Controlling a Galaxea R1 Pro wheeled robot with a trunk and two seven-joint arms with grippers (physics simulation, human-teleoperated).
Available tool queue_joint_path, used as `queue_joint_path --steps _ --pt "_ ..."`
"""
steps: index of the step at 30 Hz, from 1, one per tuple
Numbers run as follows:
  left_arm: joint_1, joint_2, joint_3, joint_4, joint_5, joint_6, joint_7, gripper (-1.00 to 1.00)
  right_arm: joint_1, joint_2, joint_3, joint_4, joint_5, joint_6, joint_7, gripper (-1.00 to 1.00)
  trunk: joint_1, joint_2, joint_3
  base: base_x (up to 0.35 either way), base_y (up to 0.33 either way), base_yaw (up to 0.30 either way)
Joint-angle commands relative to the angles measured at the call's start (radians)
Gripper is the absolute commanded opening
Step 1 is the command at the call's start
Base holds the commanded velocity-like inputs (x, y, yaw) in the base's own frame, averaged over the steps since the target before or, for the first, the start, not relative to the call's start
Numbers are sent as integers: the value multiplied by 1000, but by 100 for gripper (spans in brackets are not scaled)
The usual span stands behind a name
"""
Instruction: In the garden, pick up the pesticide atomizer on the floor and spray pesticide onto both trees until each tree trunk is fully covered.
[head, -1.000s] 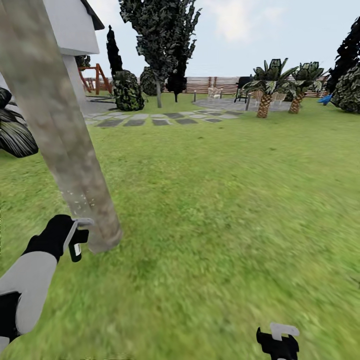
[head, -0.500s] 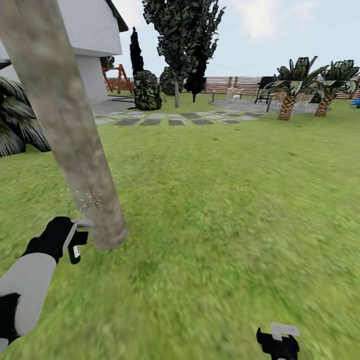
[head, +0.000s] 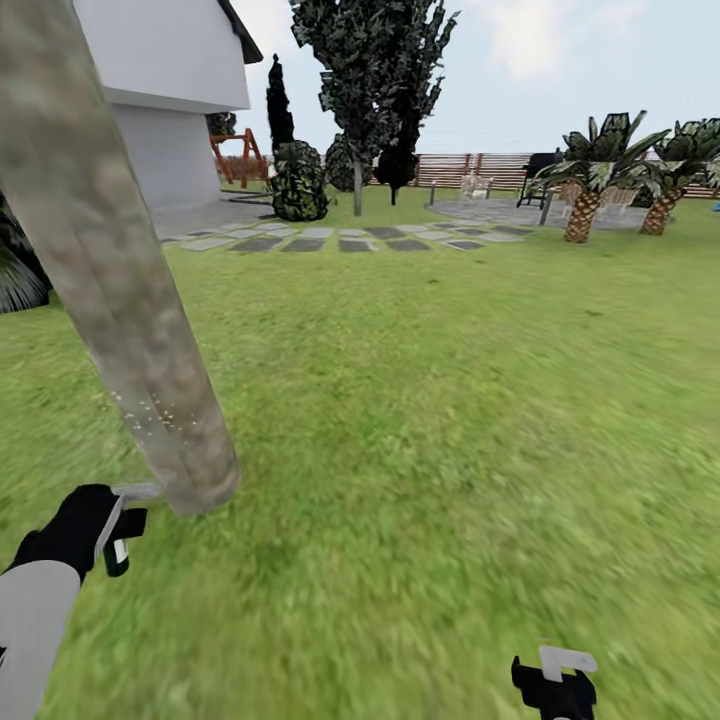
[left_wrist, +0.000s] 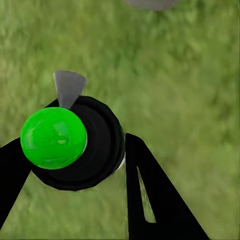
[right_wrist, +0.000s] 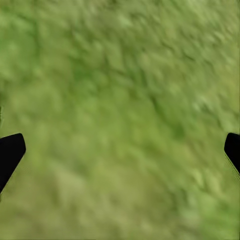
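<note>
From the head, the left gripper (head: 112, 520) held the atomizer (head: 118, 553) low beside the trunk (head: 120, 330), its grey nozzle pointing toward the bark with a clear gap. The left wrist showed the fingers (left_wrist: 150, 195) clamped round the dark bottle (left_wrist: 80, 145): probably light, rigid, slick, best gripped mid-body. At the right wrist, the fingers (right_wrist: 10, 152) stood wide over grass (right_wrist: 120, 100).

Tree trunk (head: 120, 300) at 10 o'clock, leaning, base on floor (head: 420, 420). Left hand (head: 105, 520) at 8 o'clock, just beside trunk base, pesticide atomizer (head: 118, 545) within it. Right hand (head: 555, 680) at 5 o'clock, well apart. Stepping stones (head: 340, 240) at 12 o'clock, house (head: 160, 90) at 11, palms (head: 600, 190) at 2, fence (head: 480, 170) behind.
</note>
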Motion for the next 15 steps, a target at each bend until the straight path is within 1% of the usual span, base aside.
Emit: queue_joint_path --steps 1,4,8,13,15 --pt "12 0 33 2 -4 -25 -7 -100 -1 0 -8 2 10 -4 -3 100 0 0 -1 233 -200 265" --pt "38 1 66 4 -3 -53 -7 -100 -1 1 -8 2 10 -3 -3 100 0 0 -1 237 -198 272" --pt "42 -4 70 -2 0 -58 -7 -100 -1 1 -8 2 10 -3 -3 100 0 0 -1 240 -196 273" --pt "42 -21 65 -7 1 -61 -7 -100 -1 1 -8 2 10 -4 -2 100 0 0 -1 242 -190 51" --pt "43 -24 65 -5 -2 -79 -7 -100 -1 1 -9 2 10 -4 -2 100 0 0 -1 230 -201 3"
